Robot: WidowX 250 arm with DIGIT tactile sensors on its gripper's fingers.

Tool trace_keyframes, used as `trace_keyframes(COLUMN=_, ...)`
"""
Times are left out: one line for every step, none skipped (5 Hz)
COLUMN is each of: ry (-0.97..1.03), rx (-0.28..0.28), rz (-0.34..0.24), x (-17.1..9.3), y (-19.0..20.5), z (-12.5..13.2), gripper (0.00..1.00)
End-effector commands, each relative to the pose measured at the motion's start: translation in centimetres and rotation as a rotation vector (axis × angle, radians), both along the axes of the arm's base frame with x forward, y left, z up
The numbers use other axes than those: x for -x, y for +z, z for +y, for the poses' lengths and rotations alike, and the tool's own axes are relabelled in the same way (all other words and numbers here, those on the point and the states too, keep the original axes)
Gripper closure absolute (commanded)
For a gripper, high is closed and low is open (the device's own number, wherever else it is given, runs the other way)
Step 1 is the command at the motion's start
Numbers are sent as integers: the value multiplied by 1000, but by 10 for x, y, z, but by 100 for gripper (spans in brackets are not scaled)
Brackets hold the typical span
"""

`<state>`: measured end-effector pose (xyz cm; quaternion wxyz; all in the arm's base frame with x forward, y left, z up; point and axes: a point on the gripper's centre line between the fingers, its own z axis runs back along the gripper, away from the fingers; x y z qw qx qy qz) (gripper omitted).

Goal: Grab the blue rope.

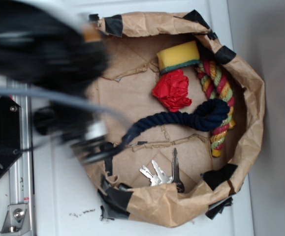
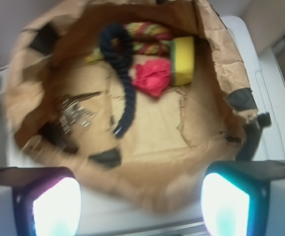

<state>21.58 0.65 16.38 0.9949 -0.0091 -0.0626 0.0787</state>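
The blue rope [image 1: 181, 119] is a thick navy twisted cord lying across the floor of a brown paper bag [image 1: 253, 98], its loop at the right over a striped rope. In the wrist view the blue rope [image 2: 124, 78] runs from a loop at the top down to a tip near the middle. My gripper [image 1: 90, 147] is blurred at the bag's left rim, near the rope's tip. In the wrist view my gripper [image 2: 140, 206] is open and empty, its two glowing pads wide apart above the bag's near rim.
Inside the bag lie a red, yellow and green striped rope [image 1: 218, 93], a yellow sponge [image 1: 178, 55], a crumpled red cloth [image 1: 173, 90] and keys [image 1: 162, 173]. The bag's paper walls [image 2: 221, 54] stand up all round. A white surface [image 1: 58, 196] lies around it.
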Motion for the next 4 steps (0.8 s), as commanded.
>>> trace_keyframes(ry=-59, rx=22, rz=-79, x=-61, y=-35, z=-26, gripper=0)
trace_keyframes(ry=-124, rx=-27, rz=-43, x=-76, y=-59, z=-51, gripper=0)
trace_keyframes(ry=-155, rx=-102, rz=-34, x=-94, y=-83, z=-60, gripper=0)
trace_keyframes(ry=-130, rx=-140, rz=-10, x=-114, y=-96, z=-45, gripper=0)
